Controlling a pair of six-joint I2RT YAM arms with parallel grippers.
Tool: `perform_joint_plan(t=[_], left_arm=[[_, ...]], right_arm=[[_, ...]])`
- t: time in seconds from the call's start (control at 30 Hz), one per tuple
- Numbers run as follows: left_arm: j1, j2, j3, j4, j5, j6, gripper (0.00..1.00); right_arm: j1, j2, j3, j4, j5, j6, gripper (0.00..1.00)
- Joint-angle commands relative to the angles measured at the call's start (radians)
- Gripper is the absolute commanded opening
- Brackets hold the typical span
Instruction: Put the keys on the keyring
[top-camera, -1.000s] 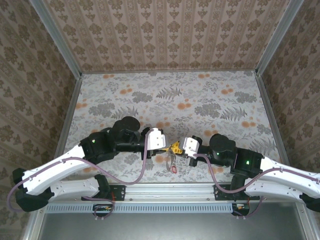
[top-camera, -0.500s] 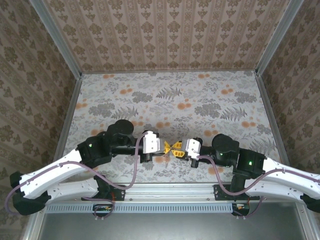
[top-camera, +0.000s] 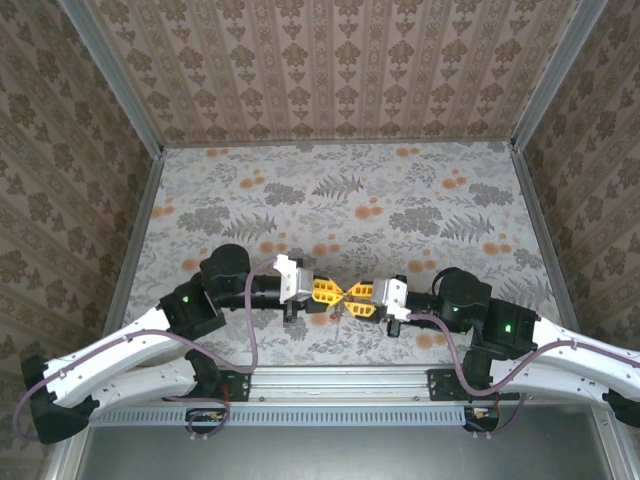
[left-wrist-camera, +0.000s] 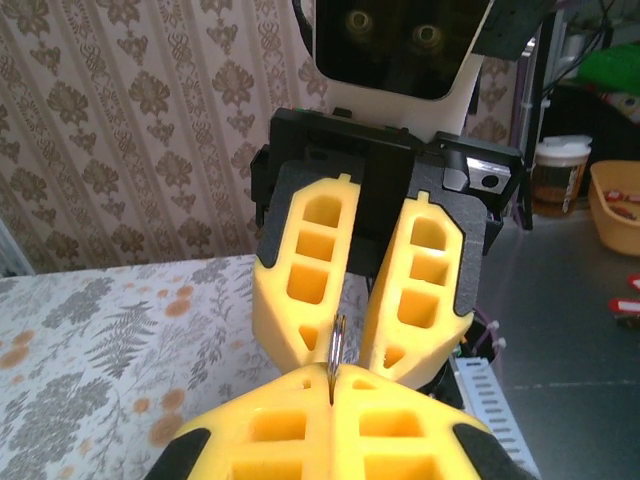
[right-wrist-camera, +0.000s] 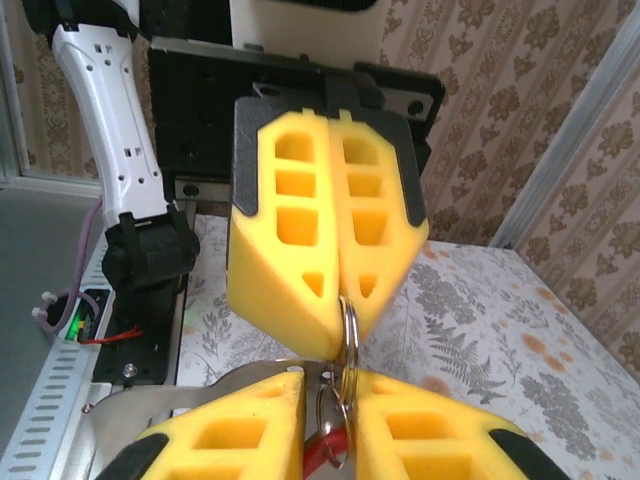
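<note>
The left arm (top-camera: 110, 350) and right arm (top-camera: 570, 360) each have white shells, black joints with a green light (top-camera: 186, 299), a looping mauve cable (top-camera: 250, 335), a white wrist block (top-camera: 287, 275) and yellow hollow-celled fingers (left-wrist-camera: 310, 255) on black backing.

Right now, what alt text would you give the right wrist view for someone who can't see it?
Two yellow-fingered grippers meet tip to tip on a metal keyring: the left gripper pinches its top, the right gripper is part open around it below. A red key head shows at the bottom edge.
</note>
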Motion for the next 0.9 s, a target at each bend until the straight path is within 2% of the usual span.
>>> perform_joint_plan(t=[0.0, 0.23, 0.5, 0.87], left_arm=[[0.011, -0.005, -0.026, 0.156, 0.026, -0.067, 0.0], [0.022, -0.003, -0.051, 0.224, 0.027, -0.106, 0.0], [0.034, -0.045, -0.044, 0.166, 0.007, -0.098, 0.0], [0.036, -0.037, -0.03, 0.139, 0.021, -0.099, 0.0]], right_arm=[[0.004, -0.019, -0.027, 0.073, -0.054, 0.016, 0.22], [0.004, -0.024, -0.028, 0.067, -0.025, 0.019, 0.23], [0.004, -0.129, -0.081, 0.065, 0.063, 0.045, 0.32], [0.004, -0.131, -0.077, 0.1, 0.056, 0.026, 0.28]])
